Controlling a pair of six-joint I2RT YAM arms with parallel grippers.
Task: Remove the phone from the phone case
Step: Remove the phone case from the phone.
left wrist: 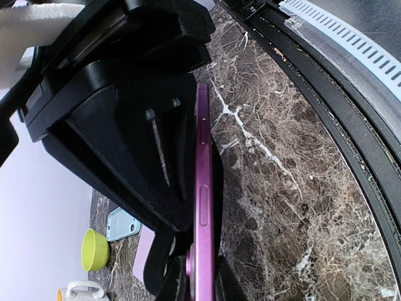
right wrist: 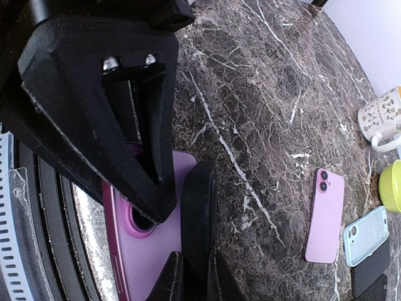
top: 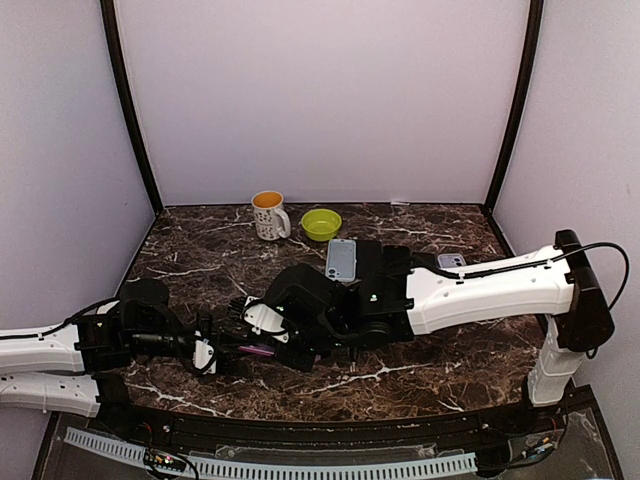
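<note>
Two grippers meet low over the table [top: 420, 385], near its front edge. Left gripper [left wrist: 199, 213] and right gripper [right wrist: 172, 200] both clench the purple phone [left wrist: 202, 138], held on edge, case [right wrist: 125, 263] apparently not yet off. Step: separating. Next: one side anchors, the other pries a case corner

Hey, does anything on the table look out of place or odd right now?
Only the purple phone: the left gripper and the right gripper both pinch it, turned up on its edge, while the pink phone lies flat. Nothing looks spilled or damaged.
</note>
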